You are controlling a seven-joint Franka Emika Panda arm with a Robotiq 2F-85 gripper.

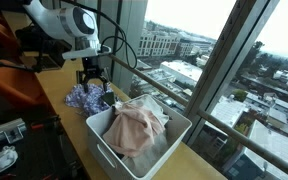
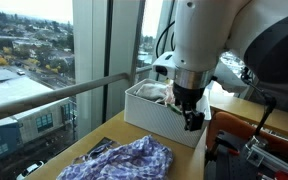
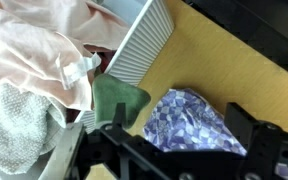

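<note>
Wrist view: gripper (image 3: 179, 152) wide apart over crumpled purple patterned cloth (image 3: 191, 115); ribbed white plastic bin (image 3: 144, 45) beside

Overcast daylight floods in through the window (image 1: 224, 60), and its sky burns out to flat white in both exterior views. Next to the window the counter (image 1: 59, 95) is evenly lit, with only soft, faint shadows. All the pictures are small and grainy. In the wrist view the hand (image 3: 179, 150) is a dark, out-of-focus silhouette against the brighter patterned cloth (image 3: 189, 120), itself slightly soft.
</note>
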